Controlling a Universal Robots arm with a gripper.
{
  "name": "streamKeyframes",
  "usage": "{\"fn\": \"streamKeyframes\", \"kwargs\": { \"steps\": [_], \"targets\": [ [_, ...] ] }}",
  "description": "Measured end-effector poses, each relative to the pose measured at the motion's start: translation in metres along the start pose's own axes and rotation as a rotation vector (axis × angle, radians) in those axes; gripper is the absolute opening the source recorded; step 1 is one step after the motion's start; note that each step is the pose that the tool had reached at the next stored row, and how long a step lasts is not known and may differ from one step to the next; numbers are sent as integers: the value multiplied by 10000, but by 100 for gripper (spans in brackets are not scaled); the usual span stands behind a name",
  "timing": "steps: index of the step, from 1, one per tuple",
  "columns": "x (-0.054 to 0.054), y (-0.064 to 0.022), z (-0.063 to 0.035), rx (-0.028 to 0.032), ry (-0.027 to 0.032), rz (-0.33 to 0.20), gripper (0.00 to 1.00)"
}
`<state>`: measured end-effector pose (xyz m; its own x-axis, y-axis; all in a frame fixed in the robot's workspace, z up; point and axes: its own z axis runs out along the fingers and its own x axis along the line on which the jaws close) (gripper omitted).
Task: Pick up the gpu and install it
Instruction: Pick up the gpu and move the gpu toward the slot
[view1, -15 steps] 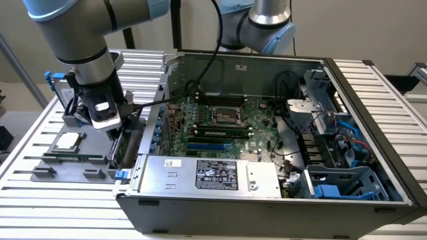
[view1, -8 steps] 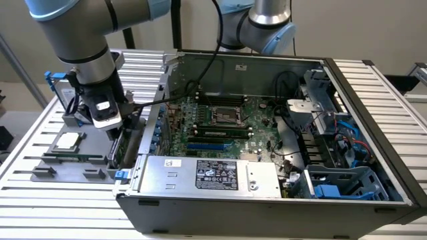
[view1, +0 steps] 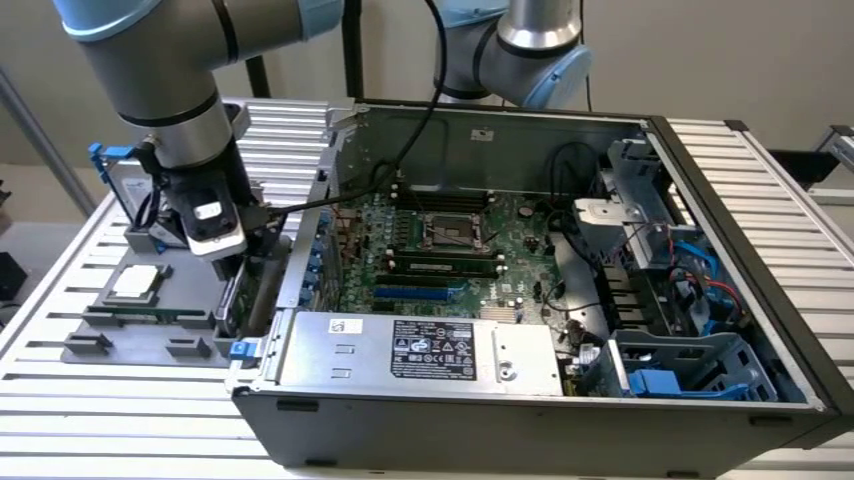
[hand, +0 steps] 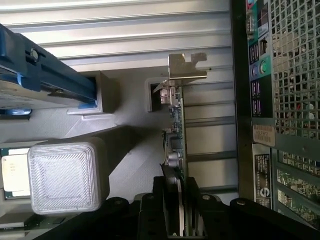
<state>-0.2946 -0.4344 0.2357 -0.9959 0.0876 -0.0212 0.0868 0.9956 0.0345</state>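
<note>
The gpu (hand: 176, 130) is seen edge-on in the wrist view, a thin green board with its grey metal bracket (hand: 187, 66) at the far end. My gripper (hand: 181, 212) is shut on the card's near end, one dark finger on each face. In the exterior view the gripper (view1: 235, 268) hangs over the grey fixture (view1: 134, 335) at the exterior view's left. It holds the gpu (view1: 244, 300) upright on edge, close beside the outer wall of the open computer case (view1: 310, 240). I cannot tell whether the card still touches its fixture slot.
The motherboard (view1: 454, 240) lies inside the case, with blue slots (view1: 420, 293) near the power supply (view1: 414, 350). On the fixture sit a square silver CPU chip (view1: 138, 282) and a hard drive with blue rails (view1: 123, 175). A second arm (view1: 534, 50) stands behind the case.
</note>
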Motion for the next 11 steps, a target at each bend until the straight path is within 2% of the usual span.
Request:
{"fn": "streamKeyframes", "kwargs": {
  "steps": [11],
  "targets": [
    [-1, 0, 1, -1, 0, -3, 0]
  ]
}}
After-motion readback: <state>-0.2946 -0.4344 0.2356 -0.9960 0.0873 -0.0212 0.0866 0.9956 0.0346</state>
